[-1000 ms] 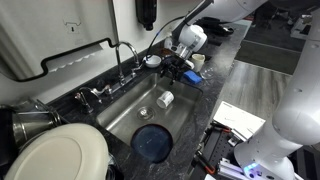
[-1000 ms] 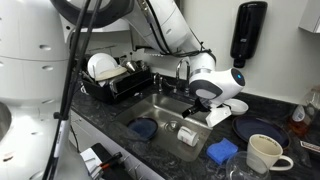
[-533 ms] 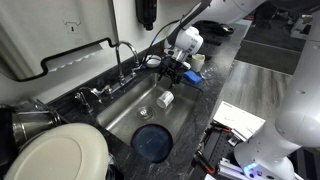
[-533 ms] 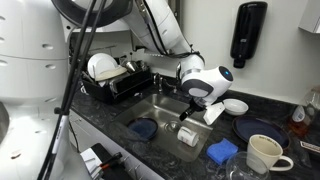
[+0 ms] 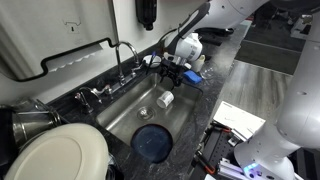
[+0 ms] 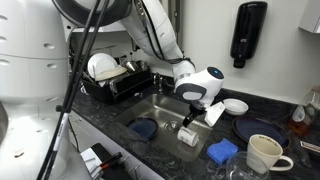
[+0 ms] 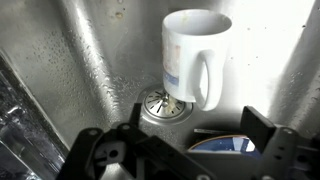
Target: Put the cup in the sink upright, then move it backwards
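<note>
Both jaws of the gripper [image 7: 188, 135] gape wide, empty, near the cup [image 7: 190, 50].

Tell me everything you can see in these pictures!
cup: one, white, on its side in the sink near the drain
sink: one, silver, set in the dark counter
blue plate: two, blue, one at the sink's edge and one on the counter
faucet: one, chrome, behind the sink
sponge: one, blue, on the counter
mug: one, cream, on the counter beside the sponge
dish rack: one, black, beside the sink, holding white dishes
soap dispenser: one, black, on the wall
gripper: one, black, open, above the cup
</note>
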